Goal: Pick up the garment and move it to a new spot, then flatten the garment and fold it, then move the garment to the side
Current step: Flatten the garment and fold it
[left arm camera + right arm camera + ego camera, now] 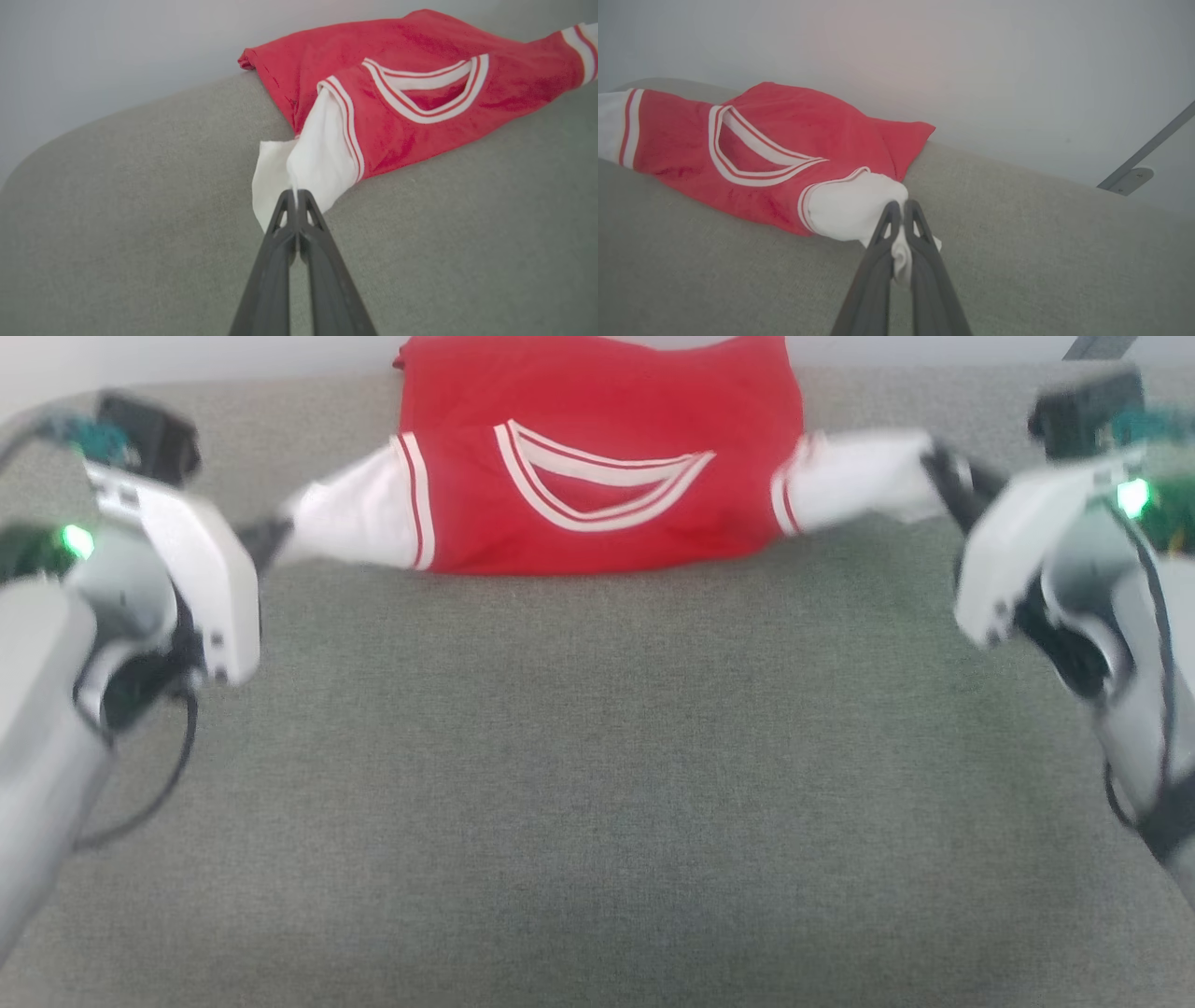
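Nearer to me than the garment [607,476], the grey cushion [597,784] lies bare across its full width, so there is open room to sweep through. Behind the garment a pale wall [971,56] rises at the cushion's back edge and blocks that side. My left gripper [295,195] and right gripper [900,209], pinched on its white sleeve ends, flank it. Past the garment's right sleeve a slanted grey bar [1143,154] stands against the wall.
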Controlling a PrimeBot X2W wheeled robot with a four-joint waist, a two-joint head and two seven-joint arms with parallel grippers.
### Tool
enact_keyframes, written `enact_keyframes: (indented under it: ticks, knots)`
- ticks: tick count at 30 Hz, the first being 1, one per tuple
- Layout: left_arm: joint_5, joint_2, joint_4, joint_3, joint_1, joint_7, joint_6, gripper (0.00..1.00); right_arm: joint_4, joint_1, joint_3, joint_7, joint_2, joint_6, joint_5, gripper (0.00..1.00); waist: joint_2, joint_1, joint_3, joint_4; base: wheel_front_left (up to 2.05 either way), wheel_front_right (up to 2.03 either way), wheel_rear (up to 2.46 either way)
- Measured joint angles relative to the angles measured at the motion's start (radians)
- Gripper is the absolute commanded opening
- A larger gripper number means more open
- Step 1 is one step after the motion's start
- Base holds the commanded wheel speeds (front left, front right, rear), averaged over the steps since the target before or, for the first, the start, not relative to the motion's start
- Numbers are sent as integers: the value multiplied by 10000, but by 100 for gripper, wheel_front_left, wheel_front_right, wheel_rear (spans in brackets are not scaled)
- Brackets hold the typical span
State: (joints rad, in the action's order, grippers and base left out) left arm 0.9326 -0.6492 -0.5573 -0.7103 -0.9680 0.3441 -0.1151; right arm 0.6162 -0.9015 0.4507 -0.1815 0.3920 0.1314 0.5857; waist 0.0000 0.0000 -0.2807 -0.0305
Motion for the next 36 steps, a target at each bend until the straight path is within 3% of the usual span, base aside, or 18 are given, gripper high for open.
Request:
enact_keyframes:
  ticks: [5, 9, 15, 22, 29, 36]
  knots:
    - [556, -1034, 2366, -15, 1802, 840, 871, 0, -2138, 2001, -284, -1546, 1051, -8, 773, 0, 0, 0, 210, 13, 0, 0, 0]
    - [1058, -1896, 4282, 25, 3377, 1214, 1749, 0, -3607, 3579, -951, -2606, 1530, -6, 1114, 0, 0, 0, 297, 54, 0, 0, 0]
    - [1770, -3137, 6566, 69, 5396, 1570, 3026, 0, -5716, 5935, -2316, -4614, 1680, -6, 1281, 0, 0, 0, 251, 107, 0, 0, 0]
    - [2483, -3850, 7517, 56, 6882, 1839, 4040, 0, -7484, 8070, -3058, -6652, 1582, -8, 1511, 0, 0, 0, 216, 173, 0, 0, 0]
    - [2986, -4132, 7925, -104, 7931, 1906, 4518, 0, -8443, 9702, -3666, -7636, 1262, -6, 1499, 0, 0, 0, 76, 174, 0, 0, 0]
    - [2964, -3641, 7691, -244, 8022, 1626, 4351, 0, -7935, 9772, -3536, -7131, 825, -6, 665, 0, 0, 0, -66, 149, 0, 0, 0]
